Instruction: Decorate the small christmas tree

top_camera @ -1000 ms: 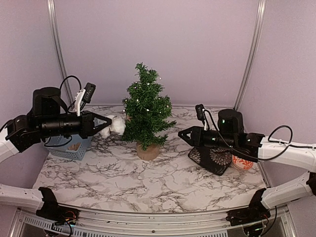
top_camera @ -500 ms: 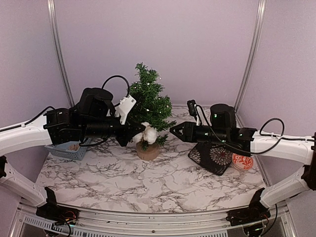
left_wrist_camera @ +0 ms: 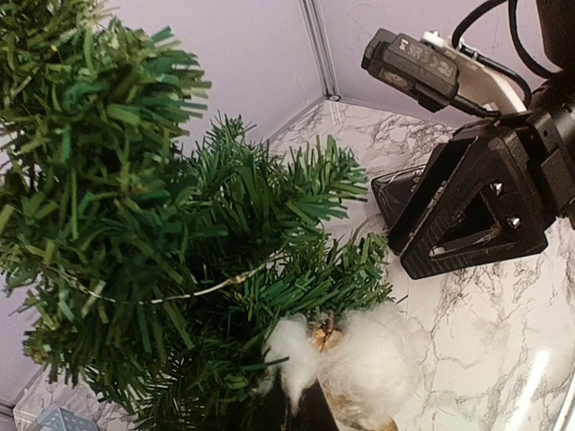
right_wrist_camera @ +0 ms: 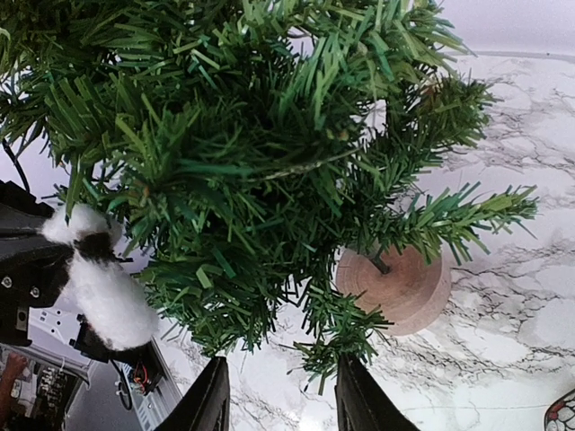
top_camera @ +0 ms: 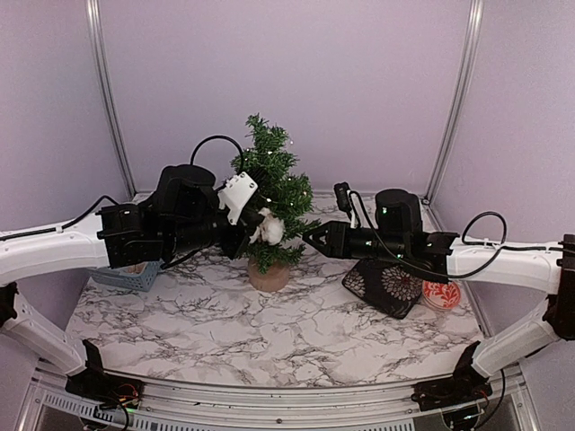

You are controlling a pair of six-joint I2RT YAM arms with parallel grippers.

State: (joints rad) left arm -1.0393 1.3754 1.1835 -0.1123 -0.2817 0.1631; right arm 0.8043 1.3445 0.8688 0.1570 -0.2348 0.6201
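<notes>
Your left gripper (top_camera: 252, 232) was clamped on the cotton puff (top_camera: 268, 229) mid-frame, right gripper (top_camera: 312, 241) half-open, empty; you probably wanted it tucked deep into the small christmas tree (top_camera: 269, 175).

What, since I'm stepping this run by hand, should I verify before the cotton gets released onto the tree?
1. The left hand is shut on the cotton tuft: ok.
2. The cotton tuft lies against the lower branches of the small christmas tree: ok.
3. Tuft hooked on a branch: cannot tell.
4. Tree upright on its stump base: ok.
5. The right hand is open and empty beside the tree: ok.
</notes>
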